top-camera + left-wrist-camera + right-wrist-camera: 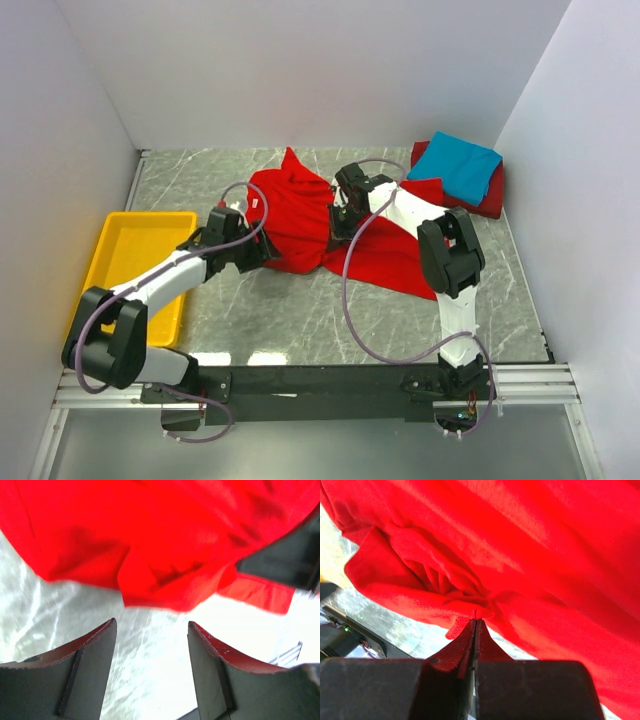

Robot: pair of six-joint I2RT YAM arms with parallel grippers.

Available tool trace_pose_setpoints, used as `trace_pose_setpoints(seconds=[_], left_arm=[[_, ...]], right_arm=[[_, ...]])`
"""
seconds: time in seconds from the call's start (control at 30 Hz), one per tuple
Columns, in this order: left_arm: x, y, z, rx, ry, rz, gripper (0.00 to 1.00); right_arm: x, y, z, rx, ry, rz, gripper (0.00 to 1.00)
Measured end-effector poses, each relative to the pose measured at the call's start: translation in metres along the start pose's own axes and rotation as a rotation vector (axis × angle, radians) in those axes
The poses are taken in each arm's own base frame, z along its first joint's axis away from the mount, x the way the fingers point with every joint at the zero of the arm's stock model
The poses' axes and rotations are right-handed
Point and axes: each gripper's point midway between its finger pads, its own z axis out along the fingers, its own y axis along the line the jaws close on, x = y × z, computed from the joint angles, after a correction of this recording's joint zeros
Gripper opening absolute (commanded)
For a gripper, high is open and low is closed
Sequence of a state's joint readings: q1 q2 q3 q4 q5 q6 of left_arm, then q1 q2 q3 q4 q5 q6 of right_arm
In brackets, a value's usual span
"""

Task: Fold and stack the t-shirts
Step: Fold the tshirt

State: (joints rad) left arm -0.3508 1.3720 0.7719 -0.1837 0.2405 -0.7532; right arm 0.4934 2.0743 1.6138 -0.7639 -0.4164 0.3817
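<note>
The right gripper (475, 616) is closed, pinching the bright red t-shirt (295, 215) in the middle of the table (300, 310) — we cannot read its small white label (258, 203). The left gripper (150, 630) stands open beside it.

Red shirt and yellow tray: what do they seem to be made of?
The red shirt looks like soft, matte knit cloth, perhaps cotton: it bunches into loose folds and wrinkles. The tray looks like smooth, rigid plastic: even bright colour, moulded raised rim, slight sheen.
</note>
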Motion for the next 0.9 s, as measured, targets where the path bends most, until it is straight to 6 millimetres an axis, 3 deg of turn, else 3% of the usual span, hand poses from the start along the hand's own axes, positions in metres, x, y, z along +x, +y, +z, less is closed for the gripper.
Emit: trace_pose_setpoints(seconds=[0.17,0.4,0.63,0.9], left_arm=[[0.029,0.005,0.008,0.022,0.070,0.010,0.64],[0.037,0.009,0.027,0.014,0.096,0.022,0.63],[0.026,0.014,0.043,-0.028,0.071,0.027,0.62],[-0.003,-0.012,0.057,0.027,0.019,0.038,0.61]], right_arm=[[-0.002,-0.001,0.005,-0.006,0.009,0.016,0.00],[-0.002,0.000,0.006,-0.010,0.013,0.023,0.00],[-0.002,0.000,0.006,-0.013,0.014,0.025,0.00],[-0.002,0.000,0.006,-0.012,0.013,0.025,0.00]])
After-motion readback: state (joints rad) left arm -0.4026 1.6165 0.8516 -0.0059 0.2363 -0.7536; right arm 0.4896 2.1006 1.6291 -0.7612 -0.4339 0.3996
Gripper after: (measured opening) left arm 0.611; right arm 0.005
